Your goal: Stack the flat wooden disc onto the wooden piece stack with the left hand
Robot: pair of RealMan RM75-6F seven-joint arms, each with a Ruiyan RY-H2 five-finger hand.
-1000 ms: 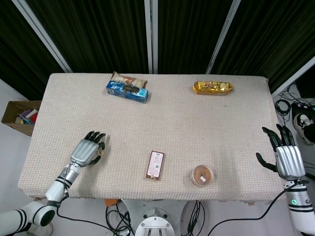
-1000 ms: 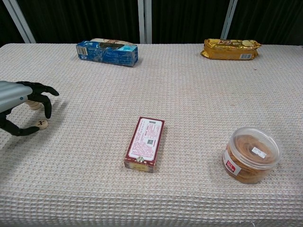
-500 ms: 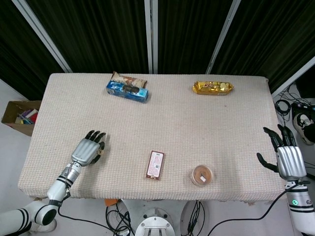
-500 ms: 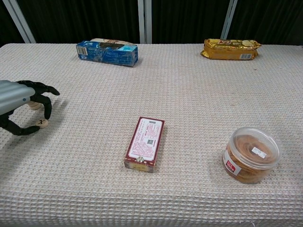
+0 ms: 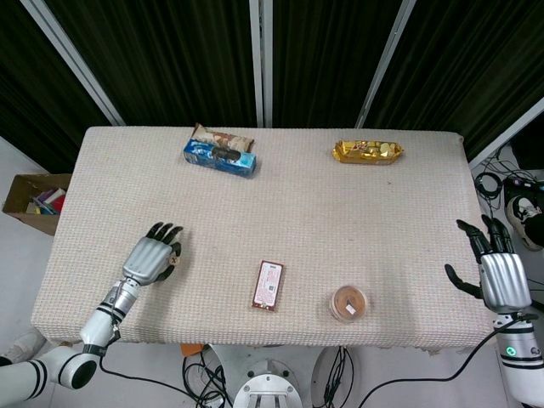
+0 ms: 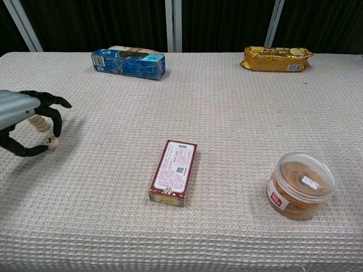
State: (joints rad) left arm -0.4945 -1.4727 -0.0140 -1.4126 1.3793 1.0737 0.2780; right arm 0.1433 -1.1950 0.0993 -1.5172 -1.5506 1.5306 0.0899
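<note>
My left hand [image 6: 22, 107] hovers low over the table's left side, fingers curled down. A small flat wooden disc [image 6: 53, 143] is pinched between its thumb and a fingertip, tilted and just off the cloth. The short wooden piece stack [image 6: 38, 122] stands right behind those fingers, partly hidden by them. In the head view the left hand [image 5: 151, 257] covers the stack, but the disc shows by its thumb. My right hand [image 5: 500, 279] hangs beyond the table's right edge with fingers spread and nothing in it.
A red flat box [image 6: 173, 171] lies at the centre front. A round plastic tub [image 6: 300, 184] stands at the front right. At the back lie a blue packet [image 6: 129, 62] and a gold packet [image 6: 277, 58]. A cardboard box [image 5: 34, 200] sits on the floor to the left.
The disc lay flat on the cloth beneath the left hand; now thumb and fingertip have closed on it and raised it slightly. The right hand has barely shifted.
</note>
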